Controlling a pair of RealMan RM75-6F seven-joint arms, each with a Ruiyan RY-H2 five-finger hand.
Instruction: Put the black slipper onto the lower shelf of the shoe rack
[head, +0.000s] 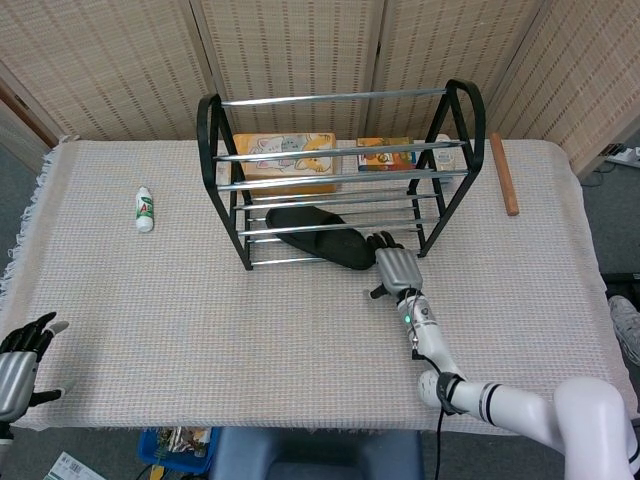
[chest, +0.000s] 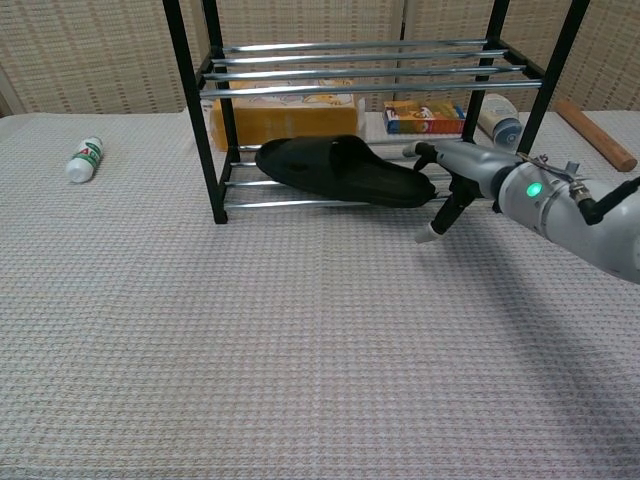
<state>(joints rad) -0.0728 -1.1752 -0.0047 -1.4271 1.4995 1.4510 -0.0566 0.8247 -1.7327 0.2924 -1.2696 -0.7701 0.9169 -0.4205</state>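
Black slipper (chest: 335, 170) lies on the lower shelf of the shoe rack (chest: 215, 150), heel end overhanging the near rail. Right hand (chest: 447, 180) at that end, fingers spread, holding nothing: nudging step. Next, probably a push further left. Only head view shows left hand (head: 18, 355), open, at the tabletop's (head: 200, 320) near-left edge.

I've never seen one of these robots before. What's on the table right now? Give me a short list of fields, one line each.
Shoe rack: black frame with chrome bars, standing at the back of the table.
Black slipper: lying on the rack's lower shelf.
Right hand: fingers apart, at the slipper's end; holding nothing.
Left hand: fingers apart, at the near left table edge.
Behind the rack: yellow box, smaller box.
Small bottle: lying left of the rack.
Wooden stick: lying right of the rack.
Table: covered in pale woven cloth.
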